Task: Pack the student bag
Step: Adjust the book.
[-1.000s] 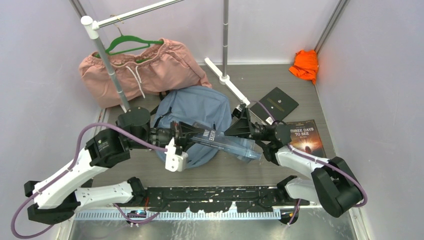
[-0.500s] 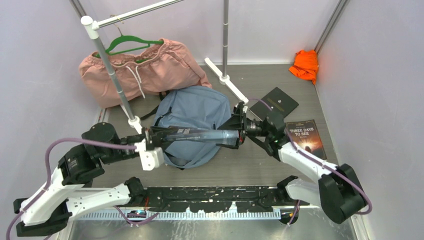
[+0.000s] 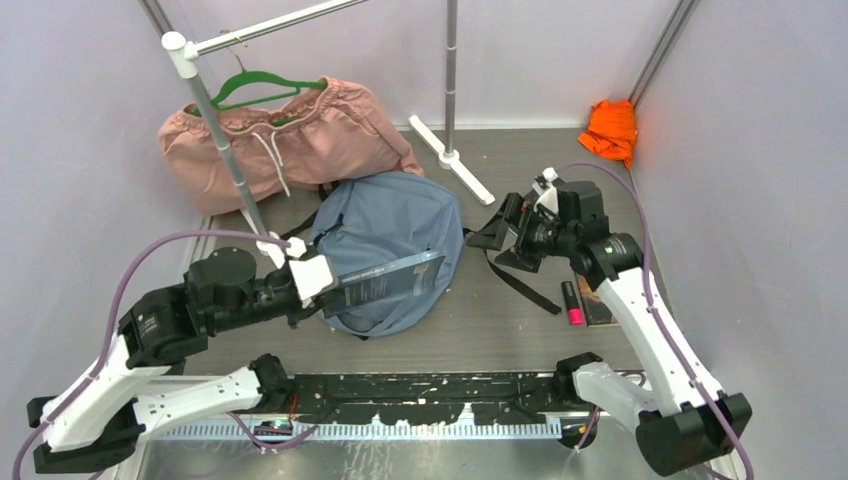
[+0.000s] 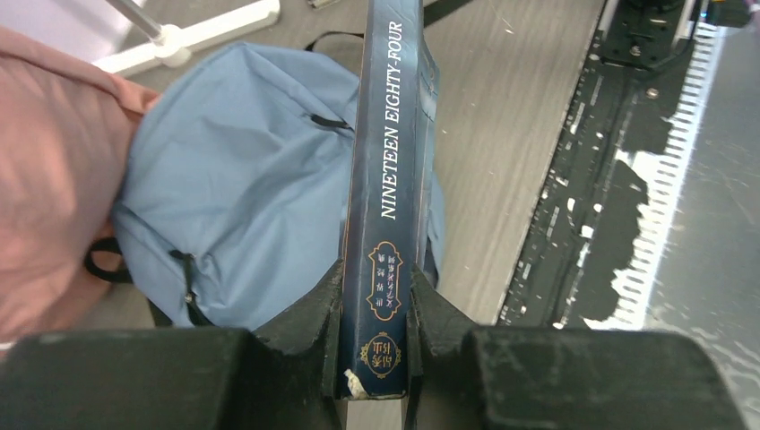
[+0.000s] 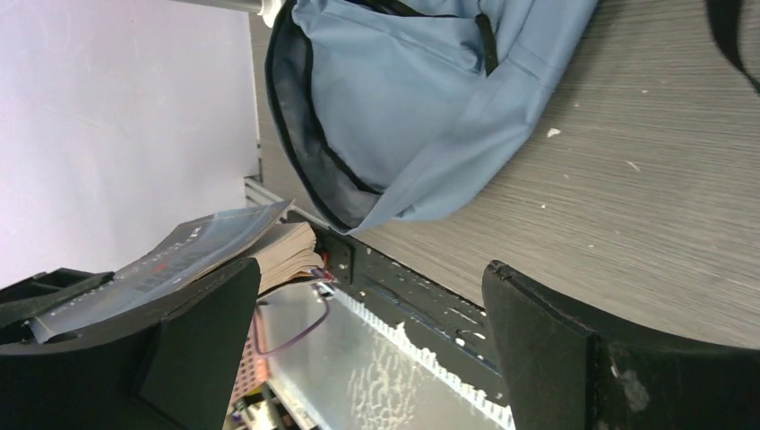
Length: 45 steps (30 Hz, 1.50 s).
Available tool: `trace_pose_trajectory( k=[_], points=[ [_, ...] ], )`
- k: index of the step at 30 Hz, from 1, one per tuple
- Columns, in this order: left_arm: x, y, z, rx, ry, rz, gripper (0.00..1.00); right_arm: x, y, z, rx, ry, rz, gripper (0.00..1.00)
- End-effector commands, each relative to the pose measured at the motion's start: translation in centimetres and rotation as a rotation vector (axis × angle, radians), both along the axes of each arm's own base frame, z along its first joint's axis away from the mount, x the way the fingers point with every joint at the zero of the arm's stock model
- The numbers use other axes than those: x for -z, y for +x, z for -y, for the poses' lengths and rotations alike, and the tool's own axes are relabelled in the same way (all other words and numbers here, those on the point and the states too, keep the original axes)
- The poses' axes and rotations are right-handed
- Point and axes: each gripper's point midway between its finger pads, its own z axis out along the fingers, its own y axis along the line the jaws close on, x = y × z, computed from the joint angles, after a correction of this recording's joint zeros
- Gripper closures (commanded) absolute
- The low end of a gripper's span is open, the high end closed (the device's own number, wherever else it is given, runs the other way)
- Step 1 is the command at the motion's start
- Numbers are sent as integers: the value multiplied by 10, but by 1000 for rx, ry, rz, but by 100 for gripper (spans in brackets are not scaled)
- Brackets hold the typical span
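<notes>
From above, the left gripper (image 3: 326, 289) is clenched on one end of a dark paperback book (image 3: 392, 282). The book's long axis runs straight out ahead of the fingers and over the near end of the student bag (image 3: 385, 220), which lies flat on the table just ahead of and below that hand. The right gripper (image 3: 512, 236) hangs apart from the bag, its jaws spread wide and holding nothing, so the left arm is the nearer one and the one carrying the load. In the left wrist view the book (image 4: 391, 161) stands on edge between the two fingers (image 4: 309, 313), spine towards the camera, with the bag (image 4: 233, 170) spread out beyond and to the left of the fingertips. In the right wrist view the open jaws frame the bag (image 5: 403, 81) ahead. Its unzipped mouth shows a dark lining and faces the held book (image 5: 193, 251). The next move likely turns on lining the book's length up with that opening and sliding it in end first.
</notes>
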Motion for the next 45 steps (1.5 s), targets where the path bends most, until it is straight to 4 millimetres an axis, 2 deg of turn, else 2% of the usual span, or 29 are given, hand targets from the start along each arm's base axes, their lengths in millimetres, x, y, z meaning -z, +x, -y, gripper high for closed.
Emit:
trace_pose_trajectory(
  k=[1,4,7,10,12,15,17,22,25,31,34,39,45],
  points=[
    [-36,-12,10,44,-179,4,100,-49,-11,22,66,-60,213,0],
    [-34,-12,27,82,-183,-37,100,-92,-19,33,118,-33,405,0],
    [-29,-1,45,53,-166,-95,100,-119,-26,39,153,19,607,0],
    [-23,10,51,18,-96,-121,100,-125,-26,41,182,75,772,1],
    [-26,9,54,39,-76,-124,100,-131,-31,39,161,104,867,1],
    [-36,0,56,96,-92,-133,100,-140,-57,17,-25,197,952,2],
    [-41,-9,58,143,-93,-170,100,-144,-66,6,-120,242,940,1],
    [-29,-22,62,193,-32,-282,100,-140,-78,-7,-277,249,975,0],
    [-30,-26,66,224,-42,-305,100,-142,-83,-15,-358,248,1026,0],
    [-33,-26,71,242,-50,-314,100,-139,-92,-33,-491,267,1013,1],
    [-33,-28,73,263,-46,-333,100,-125,-98,-41,-539,227,1003,2],
    [-26,-31,73,289,-19,-346,100,-98,-97,-52,-582,150,950,1],
    [-26,-35,74,313,-18,-365,100,-74,-108,-66,-685,116,903,6]
  ],
)
